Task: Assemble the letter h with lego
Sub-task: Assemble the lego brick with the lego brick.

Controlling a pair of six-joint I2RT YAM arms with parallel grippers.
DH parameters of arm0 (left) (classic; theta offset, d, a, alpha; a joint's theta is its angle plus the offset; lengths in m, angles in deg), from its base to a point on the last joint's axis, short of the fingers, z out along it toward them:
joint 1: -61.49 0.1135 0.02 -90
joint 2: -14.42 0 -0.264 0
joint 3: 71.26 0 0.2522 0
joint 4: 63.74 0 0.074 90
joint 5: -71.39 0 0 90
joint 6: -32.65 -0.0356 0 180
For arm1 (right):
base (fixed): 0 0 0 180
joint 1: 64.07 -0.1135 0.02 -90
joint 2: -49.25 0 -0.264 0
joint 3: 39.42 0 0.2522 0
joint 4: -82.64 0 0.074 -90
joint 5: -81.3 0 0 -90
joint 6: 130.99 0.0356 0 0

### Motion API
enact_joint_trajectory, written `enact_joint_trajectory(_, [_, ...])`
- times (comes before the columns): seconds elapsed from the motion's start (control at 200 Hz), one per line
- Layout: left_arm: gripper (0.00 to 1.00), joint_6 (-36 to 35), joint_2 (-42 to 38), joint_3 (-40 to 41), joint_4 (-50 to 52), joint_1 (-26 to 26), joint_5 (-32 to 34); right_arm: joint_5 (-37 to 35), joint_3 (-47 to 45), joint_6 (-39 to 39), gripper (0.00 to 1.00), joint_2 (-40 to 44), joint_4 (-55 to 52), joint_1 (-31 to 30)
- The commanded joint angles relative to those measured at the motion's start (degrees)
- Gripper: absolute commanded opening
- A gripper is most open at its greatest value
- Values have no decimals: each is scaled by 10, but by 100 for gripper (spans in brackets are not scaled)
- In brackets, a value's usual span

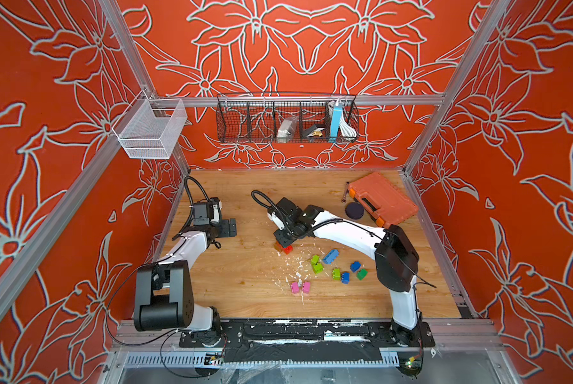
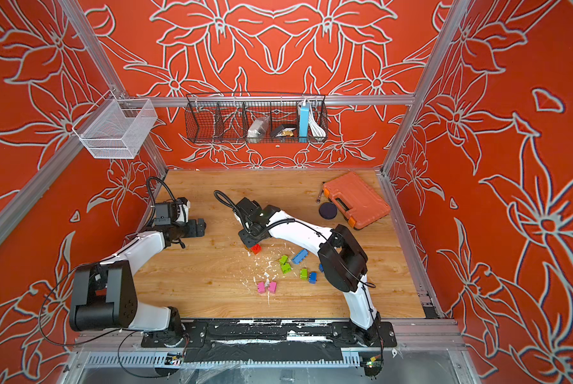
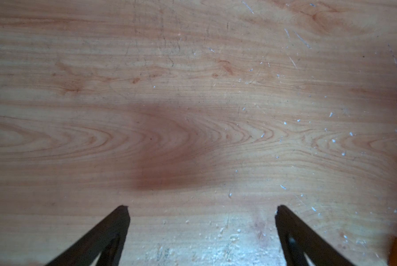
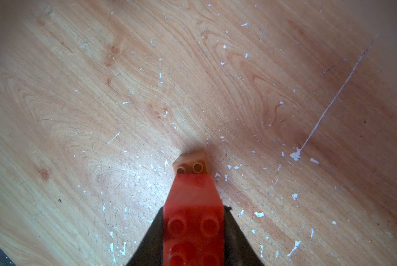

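The right gripper (image 4: 193, 209) clamps its black jaws on a glossy red studded brick (image 4: 193, 195) that partly covers a tan brick (image 4: 190, 164), mid-table. Lime bricks (image 1: 317, 268), a long blue brick (image 1: 330, 256) and pink bricks (image 1: 295, 287) lie loose to the near right on the scuffed wood-grain table (image 1: 245, 289). The left gripper (image 3: 202, 207) gapes wide over bare wood, far left.

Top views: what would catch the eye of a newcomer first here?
The red walls with pale flower outlines dominate both top views. Near the table's middle, the right end effector is shut on a red brick, a tan brick showing just past it. Green, blue and pink bricks lie scattered by the right arm, and an orange case sits at the table's far right corner.
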Motion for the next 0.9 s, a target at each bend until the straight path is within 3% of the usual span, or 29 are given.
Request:
enact_joint_trajectory(0.0, [99,2,-4,2,3,5,-14,-9,6,-16,19,-15,3,-4])
enact_joint_trajectory(0.681, [99,-3,0,0,6,6,-39,108,-8,-173,17,17,4,22])
enact_joint_trajectory(0.896, [99,-3,-1,0,8,7,-42,100,0,-158,17,12,12,25])
